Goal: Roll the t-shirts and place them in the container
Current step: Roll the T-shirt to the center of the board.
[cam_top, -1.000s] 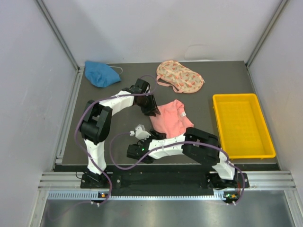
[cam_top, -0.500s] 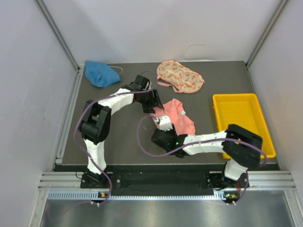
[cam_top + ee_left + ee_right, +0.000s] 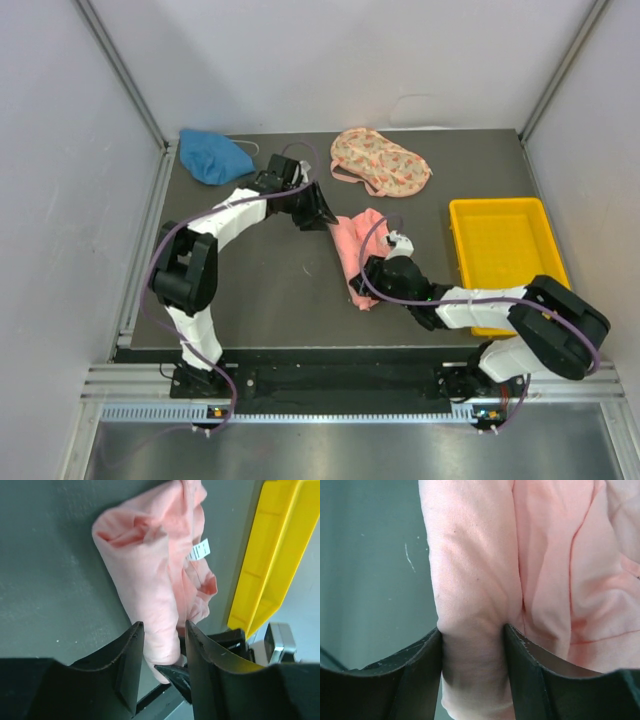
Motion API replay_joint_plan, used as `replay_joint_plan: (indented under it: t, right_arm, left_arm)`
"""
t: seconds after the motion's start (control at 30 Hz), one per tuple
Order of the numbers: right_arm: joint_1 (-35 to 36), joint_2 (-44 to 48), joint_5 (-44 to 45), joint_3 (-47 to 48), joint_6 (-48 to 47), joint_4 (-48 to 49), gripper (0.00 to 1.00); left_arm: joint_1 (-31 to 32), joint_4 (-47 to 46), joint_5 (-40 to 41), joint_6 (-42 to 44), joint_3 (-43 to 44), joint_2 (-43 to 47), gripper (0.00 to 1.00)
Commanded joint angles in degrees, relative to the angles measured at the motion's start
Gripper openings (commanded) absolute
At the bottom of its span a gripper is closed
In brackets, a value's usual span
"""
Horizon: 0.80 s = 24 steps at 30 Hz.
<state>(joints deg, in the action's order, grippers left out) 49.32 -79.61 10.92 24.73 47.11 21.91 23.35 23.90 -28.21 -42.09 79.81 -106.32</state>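
1. Your table point(image 3: 260, 290) was the dark grey slab under everything, with both arm bases at its 6 o'clock edge.
2. The yellow tray point(image 3: 510, 260) sat at 3 o'clock, near the pink bundle; they did not touch.
3. Two of the t-shirts lay bunched at the far edge with no gripper on them: the floral t-shirt point(image 3: 380, 162) at 12 o'clock and the blue t-shirt point(image 3: 210, 157) at 10 o'clock.
4. The salmon-pink t-shirt point(image 3: 348, 258) lay just off centre toward 3 o'clock, a long narrow bundle running from 12 to 6.
5. You should have judged it light and limp. It would not keep a shape, and a roll would likely slacken once let go. The thick folded edge at either end was the better hold, not a single loose layer.
6. It looked plain and matt, with no print and long creases. One long side was turned over into a rounded fold.
7. Your right gripper point(image 3: 472, 629) had its jaws clamped on that rounded fold at the 6 o'clock end, the cloth squeezed between them.
8. Your left gripper point(image 3: 322, 217) sat at the 12 o'clock end. Its jaws stood narrowly apart with pink cloth showing in the gap. You could not tell whether they pinched it.
9. The white neck tag point(image 3: 201, 549) lay face up among the looser folds.
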Motion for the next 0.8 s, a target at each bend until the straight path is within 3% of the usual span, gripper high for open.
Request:
replay_joint_plan:
  t: [0.0, 0.1, 0.33, 0.6, 0.77]
  right_arm:
    - [-3.1, 0.1, -9.7, -3.5, 7.2, 4.5, 0.50]
    - [-4.5, 0.1, -10.7, -5.0, 9.6, 5.9, 0.50]
    - [-6.5, 0.1, -12.6, -7.5, 14.1, 7.4, 0.49]
    - [-7.5, 1.1, -12.3, -8.5, 18.5, 5.6, 0.53]
    - [-7.3, 5.5, -9.8, -5.6, 14.9, -5.4, 0.57]
  left_arm:
    - [1.9, -6.7, -4.7, -1.9, -3.5, 2.2, 0.42]
    - [2.9, -11.8, -7.5, -4.7, -6.4, 1.6, 0.33]
    - [5.5, -17.6, -9.5, -8.5, -8.0, -1.6, 0.29]
    - [7.5, -13.6, -3.5, -9.3, -4.5, -6.4, 0.27]
    - [8.5, -9.6, 1.2, -9.5, -1.9, -9.3, 0.25]
